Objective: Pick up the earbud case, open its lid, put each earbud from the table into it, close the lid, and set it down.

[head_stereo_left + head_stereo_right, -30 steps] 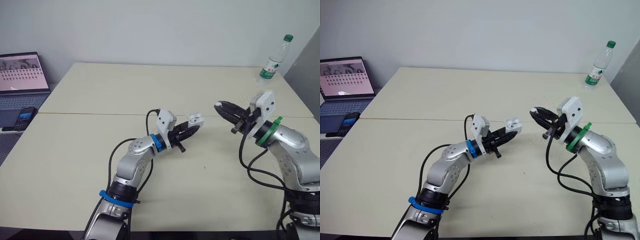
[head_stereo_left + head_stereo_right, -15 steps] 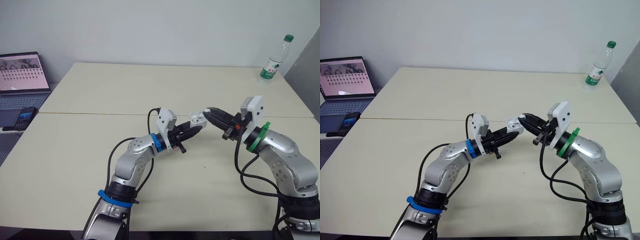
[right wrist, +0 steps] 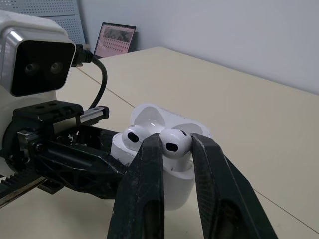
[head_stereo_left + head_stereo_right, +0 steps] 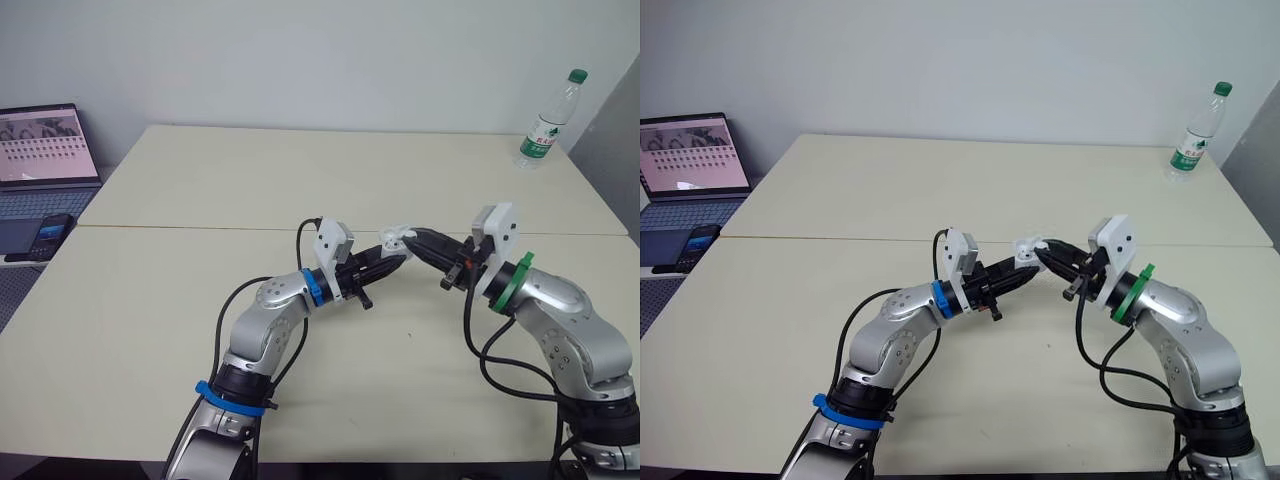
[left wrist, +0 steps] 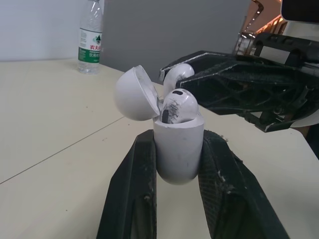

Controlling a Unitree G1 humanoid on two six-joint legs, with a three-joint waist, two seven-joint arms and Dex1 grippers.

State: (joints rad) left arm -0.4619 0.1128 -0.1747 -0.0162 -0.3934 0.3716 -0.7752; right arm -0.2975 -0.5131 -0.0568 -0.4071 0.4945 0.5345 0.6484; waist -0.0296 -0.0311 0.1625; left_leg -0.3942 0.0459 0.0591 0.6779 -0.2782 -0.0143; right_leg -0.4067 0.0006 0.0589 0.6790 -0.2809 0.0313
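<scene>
Above the table [image 4: 150, 330], the earbud case [image 5: 178, 144] is clamped by its lower body in the left gripper [image 4: 385, 262], lid [image 5: 134, 94] open. Just above the case, the second earbud [image 3: 174, 143] is pinched in the right gripper [image 4: 418, 240]. It is judged light, glossy and slippery, best held by the bulb. A seated earbud [image 5: 178, 105] is made plain by the wrist views; in the head views it is too small to tell. Well behind the case, a water bottle [image 4: 545, 122] stands.

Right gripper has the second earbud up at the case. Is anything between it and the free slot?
Nothing visible. The lid is swung back, and the first earbud sits in its own slot to one side. The second earbud, held by the right gripper, is just over the open case, which the left gripper holds.
</scene>
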